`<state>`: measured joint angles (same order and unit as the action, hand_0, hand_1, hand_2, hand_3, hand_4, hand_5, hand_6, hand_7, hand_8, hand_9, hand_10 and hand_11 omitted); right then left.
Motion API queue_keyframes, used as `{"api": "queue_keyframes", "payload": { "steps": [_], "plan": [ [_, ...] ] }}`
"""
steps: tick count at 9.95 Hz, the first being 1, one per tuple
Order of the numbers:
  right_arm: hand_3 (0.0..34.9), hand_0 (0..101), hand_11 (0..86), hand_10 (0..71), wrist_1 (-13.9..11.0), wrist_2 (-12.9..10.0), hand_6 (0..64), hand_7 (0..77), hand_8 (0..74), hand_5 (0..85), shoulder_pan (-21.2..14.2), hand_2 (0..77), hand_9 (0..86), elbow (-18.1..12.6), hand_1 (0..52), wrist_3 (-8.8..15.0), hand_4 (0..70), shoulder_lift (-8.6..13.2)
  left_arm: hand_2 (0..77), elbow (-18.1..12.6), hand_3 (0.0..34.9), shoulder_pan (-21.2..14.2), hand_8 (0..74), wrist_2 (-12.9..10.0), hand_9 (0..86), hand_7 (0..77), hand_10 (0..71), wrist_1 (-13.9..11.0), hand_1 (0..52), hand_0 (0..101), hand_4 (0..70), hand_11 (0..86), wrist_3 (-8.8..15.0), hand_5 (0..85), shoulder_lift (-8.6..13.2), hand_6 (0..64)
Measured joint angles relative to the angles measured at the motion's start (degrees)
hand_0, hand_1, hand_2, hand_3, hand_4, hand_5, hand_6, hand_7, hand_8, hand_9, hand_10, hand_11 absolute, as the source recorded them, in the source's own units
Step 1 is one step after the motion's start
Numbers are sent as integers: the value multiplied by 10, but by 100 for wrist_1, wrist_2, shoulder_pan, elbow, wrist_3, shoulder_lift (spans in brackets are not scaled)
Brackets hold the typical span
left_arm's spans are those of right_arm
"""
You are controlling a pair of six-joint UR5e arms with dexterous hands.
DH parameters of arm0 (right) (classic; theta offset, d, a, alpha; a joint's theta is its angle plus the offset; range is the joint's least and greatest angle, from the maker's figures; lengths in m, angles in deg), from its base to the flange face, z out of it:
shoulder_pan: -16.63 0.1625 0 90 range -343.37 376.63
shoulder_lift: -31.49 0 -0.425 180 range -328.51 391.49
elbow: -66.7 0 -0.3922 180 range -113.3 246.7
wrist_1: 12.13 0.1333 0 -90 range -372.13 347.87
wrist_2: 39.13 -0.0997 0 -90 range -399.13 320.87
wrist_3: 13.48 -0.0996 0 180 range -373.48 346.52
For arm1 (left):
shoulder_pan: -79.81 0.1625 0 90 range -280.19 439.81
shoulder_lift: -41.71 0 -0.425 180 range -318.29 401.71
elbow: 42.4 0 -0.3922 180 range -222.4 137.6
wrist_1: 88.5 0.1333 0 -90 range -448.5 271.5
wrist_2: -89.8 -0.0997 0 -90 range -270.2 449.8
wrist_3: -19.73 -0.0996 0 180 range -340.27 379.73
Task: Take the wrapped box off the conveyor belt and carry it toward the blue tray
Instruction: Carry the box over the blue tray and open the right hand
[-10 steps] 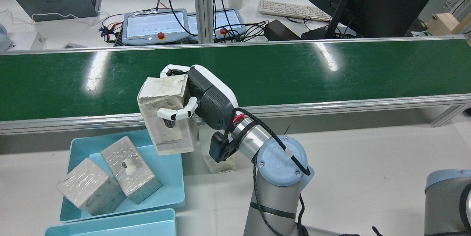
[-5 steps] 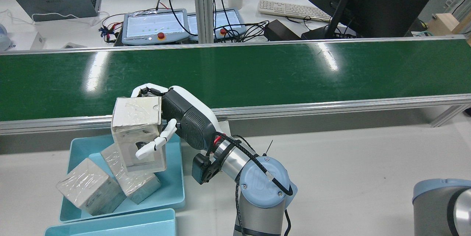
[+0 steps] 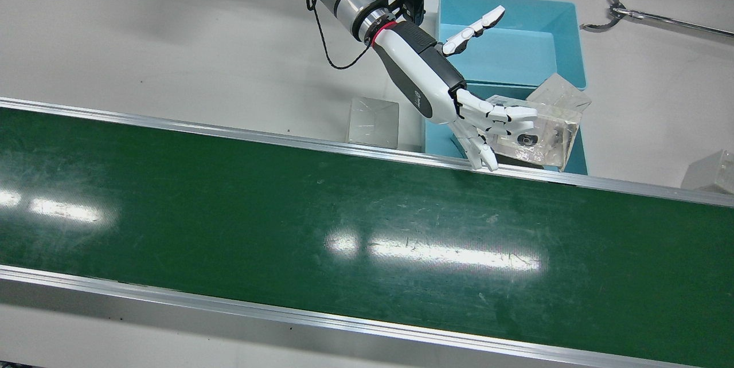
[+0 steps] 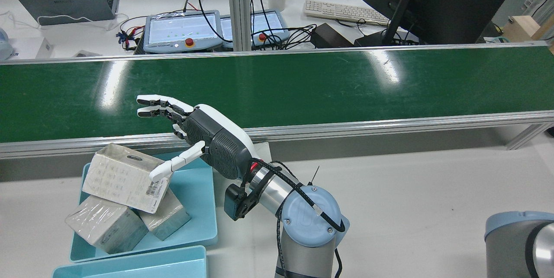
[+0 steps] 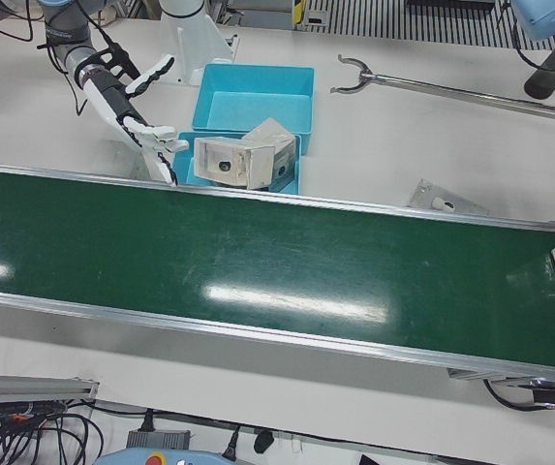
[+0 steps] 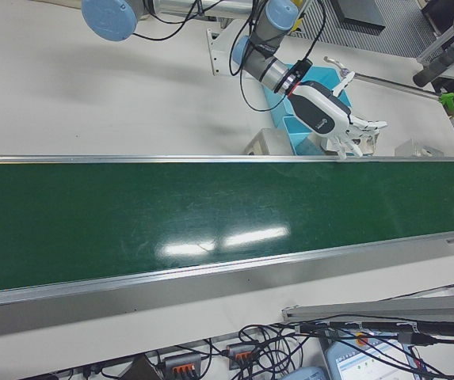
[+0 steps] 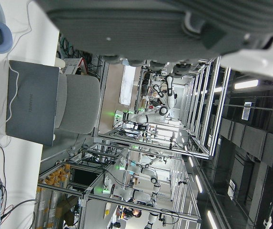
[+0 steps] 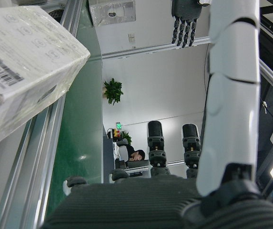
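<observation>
Released wrapped box (image 4: 125, 177), apparently atop two

Clock set from the robot's side, 12 o'clock pointing across the belt.

1. Long green conveyor belt (image 4: 303, 87): runs 9 to 3 o'clock across the station.
2. My right hand (image 4: 203, 143): above the belt's near rail, fingers (image 4: 158, 105) reaching out over the belt's near edge toward 10 o'clock.
3. Shallow light-blue plastic tray (image 4: 199, 226): on the table at my 7 o'clock, just beside the near rail.
4. Film-wrapped white cardboard box (image 4: 123, 178): in that tray, tilted, under my thumb.
5. Two more film-wrapped boxes (image 4: 106, 224), (image 4: 169, 217): beneath item 4.
6. Second light-blue plastic tray (image 4: 130, 265): at the first tray's 6 o'clock, just beside it.
7. Film-wrapped white cardboard box (image 3: 374, 121): on the table at the first tray's 3 o'clock, against the rail.
</observation>
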<state>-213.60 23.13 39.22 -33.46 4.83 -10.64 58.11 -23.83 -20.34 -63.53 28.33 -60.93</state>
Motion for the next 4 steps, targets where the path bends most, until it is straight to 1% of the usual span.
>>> {"api": "queue_keyframes", "payload": {
  "steps": [1, 2, 3, 4],
  "plan": [
    [238, 476, 5, 0, -8, 24, 27, 229, 0, 180, 22, 60, 27, -101, 136, -8, 115, -52, 11, 0, 0, 0, 5, 0, 0, 5, 5, 0, 0, 0, 0, 5, 0, 11, 0, 0],
    [260, 477, 5, 0, -15, 37, 27, 229, 0, 180, 111, 60, 27, -293, 136, -19, 115, -156, 5, 0, 0, 0, 5, 0, 0, 5, 5, 0, 0, 0, 0, 0, 0, 11, 0, 0],
    [277, 480, 5, 0, -19, 44, 27, 229, 0, 180, 288, 87, 27, -577, 136, -34, 115, -339, 11, 0, 0, 0, 5, 0, 0, 5, 5, 0, 0, 0, 0, 0, 0, 11, 0, 0],
    [251, 493, 5, 0, -24, 51, 55, 251, 0, 218, 507, 147, 44, -872, 169, -56, 153, -585, 11, 0, 0, 0, 5, 0, 0, 5, 5, 0, 0, 0, 0, 0, 0, 11, 0, 0]
  ]
}}
